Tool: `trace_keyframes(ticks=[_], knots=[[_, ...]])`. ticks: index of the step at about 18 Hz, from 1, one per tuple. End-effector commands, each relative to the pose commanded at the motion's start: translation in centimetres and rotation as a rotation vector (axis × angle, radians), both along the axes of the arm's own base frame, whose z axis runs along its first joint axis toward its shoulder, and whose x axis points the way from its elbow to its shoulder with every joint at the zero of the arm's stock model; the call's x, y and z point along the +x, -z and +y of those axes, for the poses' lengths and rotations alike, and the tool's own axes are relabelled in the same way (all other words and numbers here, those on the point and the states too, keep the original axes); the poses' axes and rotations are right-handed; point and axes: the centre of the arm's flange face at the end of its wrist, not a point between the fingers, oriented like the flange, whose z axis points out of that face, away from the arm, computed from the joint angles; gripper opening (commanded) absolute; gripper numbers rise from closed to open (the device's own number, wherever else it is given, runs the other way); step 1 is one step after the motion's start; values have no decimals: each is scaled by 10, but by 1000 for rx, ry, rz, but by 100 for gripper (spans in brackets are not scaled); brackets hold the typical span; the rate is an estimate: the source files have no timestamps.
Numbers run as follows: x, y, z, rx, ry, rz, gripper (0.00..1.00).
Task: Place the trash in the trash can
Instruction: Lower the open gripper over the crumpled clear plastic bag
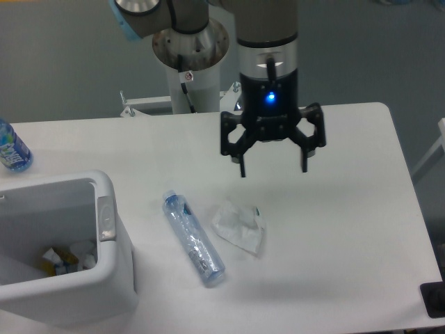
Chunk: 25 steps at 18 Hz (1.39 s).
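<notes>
Trash lies on the white table (348, 209) in two pieces, neither of them picked up yet. The crumpled wrapper (240, 226) sits near the middle of the tabletop, and the crushed bottle (193, 239) lies just to its left as I look at it, close beside it but not touching as far as I can tell. The bottle's long axis runs on a slant, with its bluish cap end up and to the left, toward the trash can (115, 278), and its other end pointing down toward the near edge of the table.

The gripper (272, 170) hangs above the table with its fingers spread wide and nothing between them. From where it hangs, the wrapper is the nearer piece, lying a little forward of it and slightly to the left in the view; the bottle is farther off in the same direction. I'd judge the wrapper the natural first pick, needing only a short move forward and down.

The trash can stands at the table's near left corner, well apart from the gripper, with some scraps already at its bottom. A whole water bottle (12, 149) stands at the far left edge.
</notes>
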Motion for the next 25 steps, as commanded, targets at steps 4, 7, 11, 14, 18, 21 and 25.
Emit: trace_keyframes(ticks=[4,7,11,14,18,21,25], knots=[[0,25,-4,-68,9,-3,100],[5,61,-8,-113,0,-56,100],[13,114,-13,-176,-1,-132,100],[21,150,-12,-209,10,-184,100],[31,206,8,-249,36,-228,100],[32,232,14,-256,19,-246,100],[35,269,12,-298,17,-296,100]])
